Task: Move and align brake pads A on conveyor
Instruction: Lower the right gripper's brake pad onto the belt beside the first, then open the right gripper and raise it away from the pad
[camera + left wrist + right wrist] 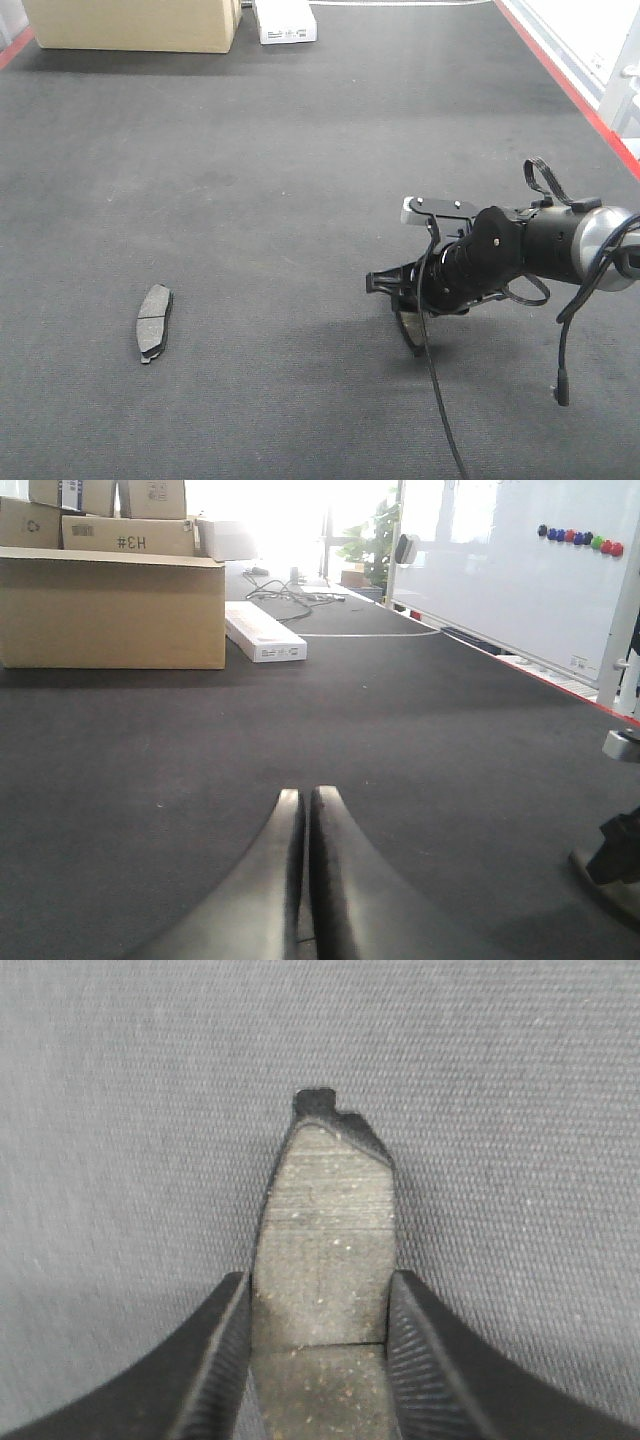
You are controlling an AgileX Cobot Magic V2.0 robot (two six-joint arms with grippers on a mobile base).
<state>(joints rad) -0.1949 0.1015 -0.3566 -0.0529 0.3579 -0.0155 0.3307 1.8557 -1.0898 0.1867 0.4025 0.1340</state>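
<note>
One brake pad A [155, 321] lies flat on the dark felt conveyor [300, 180] at the front left, long axis running roughly away from me. My right gripper [404, 306] is at the right, shut on a second brake pad [411, 332] lying flat on the belt. In the right wrist view this pad [325, 1220] sits between both fingers [222, 1345], its groove showing, the gripper [320, 1295] closed on its sides. My left gripper [304, 798] is shut and empty, well above the belt, outside the front view. Other pads are out of view.
A cardboard box [130, 25] and a white flat box [285, 20] stand at the belt's far end, also in the left wrist view [110, 610]. The red belt edge [570, 90] runs along the right. A whiteboard [500, 570] stands beyond it.
</note>
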